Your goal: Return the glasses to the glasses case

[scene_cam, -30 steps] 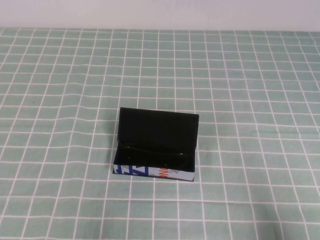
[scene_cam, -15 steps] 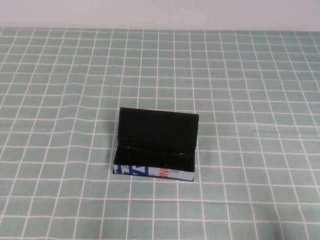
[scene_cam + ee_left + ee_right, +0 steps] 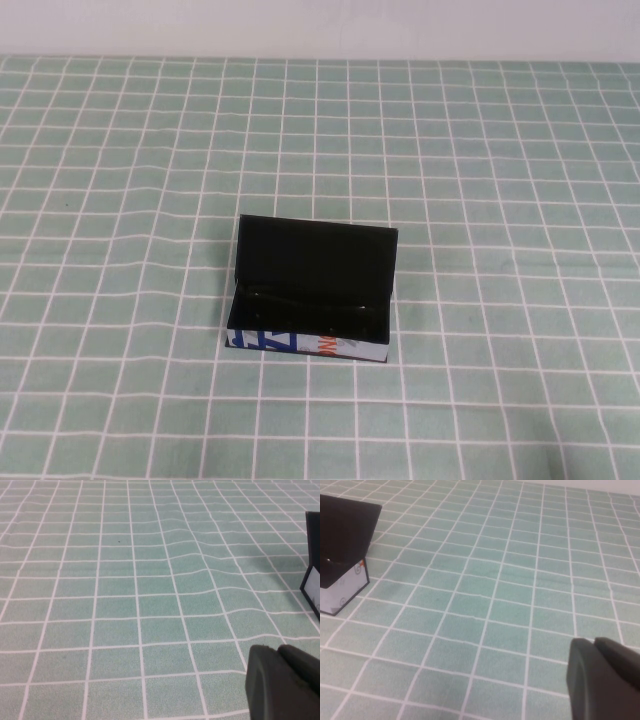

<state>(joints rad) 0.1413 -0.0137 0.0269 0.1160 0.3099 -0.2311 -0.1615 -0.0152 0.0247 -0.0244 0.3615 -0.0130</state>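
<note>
The glasses case [image 3: 309,299] stands open, lid upright, mid-surface [image 3: 500,200] (glasses indistinct inside), while the left hand [image 3: 283,682] and right hand [image 3: 603,677] sit low and well apart from it, both closed and empty.

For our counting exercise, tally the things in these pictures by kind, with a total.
Black rectangular glasses case, white printed front, open: 1
Green checked tablecloth: 1
Robot grippers: 2 (left gripper left of case, right gripper right of it, both low over cloth)
Total: 4
</note>
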